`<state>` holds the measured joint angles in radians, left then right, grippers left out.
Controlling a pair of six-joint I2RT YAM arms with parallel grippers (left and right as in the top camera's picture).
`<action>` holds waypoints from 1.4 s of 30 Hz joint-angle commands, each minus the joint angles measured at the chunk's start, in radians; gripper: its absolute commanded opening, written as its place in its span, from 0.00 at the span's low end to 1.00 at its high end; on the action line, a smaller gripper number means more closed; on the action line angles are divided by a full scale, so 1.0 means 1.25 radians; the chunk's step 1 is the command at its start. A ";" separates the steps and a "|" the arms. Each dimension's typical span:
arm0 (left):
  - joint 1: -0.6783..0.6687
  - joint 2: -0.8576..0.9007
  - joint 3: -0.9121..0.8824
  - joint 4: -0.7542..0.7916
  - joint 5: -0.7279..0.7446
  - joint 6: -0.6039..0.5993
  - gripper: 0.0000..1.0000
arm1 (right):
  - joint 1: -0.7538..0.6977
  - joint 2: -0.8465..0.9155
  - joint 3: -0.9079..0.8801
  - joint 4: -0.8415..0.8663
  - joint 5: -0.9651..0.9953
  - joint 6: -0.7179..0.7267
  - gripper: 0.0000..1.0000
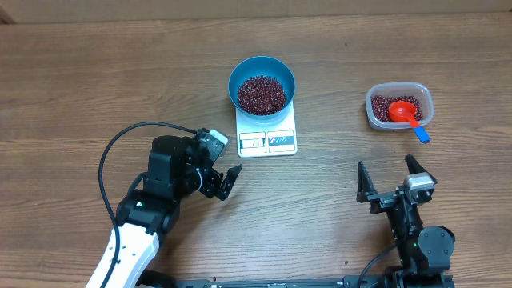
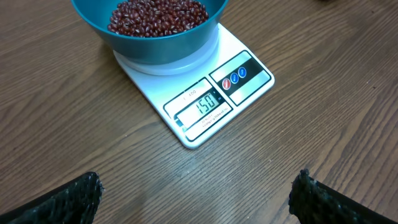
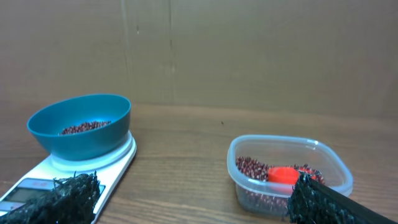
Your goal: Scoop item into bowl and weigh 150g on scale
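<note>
Both left gripper and right gripper fingers gape empty; loose red beans spill easily, so take the scoop by its blue handle.

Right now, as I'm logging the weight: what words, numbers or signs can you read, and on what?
"150" on the display of the scale.
Too small to read: print around the display.
Too small to read: three round icons beside it.
No text: bowl, tub, scoop.
</note>
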<state>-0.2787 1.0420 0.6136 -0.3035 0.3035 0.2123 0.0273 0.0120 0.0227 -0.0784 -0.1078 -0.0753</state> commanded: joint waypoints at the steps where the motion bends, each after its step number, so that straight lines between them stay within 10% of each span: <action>1: 0.003 0.004 0.001 0.001 0.000 -0.009 0.99 | 0.005 -0.008 -0.012 0.006 0.001 -0.001 1.00; 42: 0.067 -0.161 -0.016 -0.029 -0.048 -0.022 1.00 | 0.005 -0.007 -0.012 0.005 0.001 -0.001 1.00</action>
<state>-0.2375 0.9325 0.6136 -0.3435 0.2604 0.2115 0.0273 0.0120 0.0185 -0.0776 -0.1074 -0.0753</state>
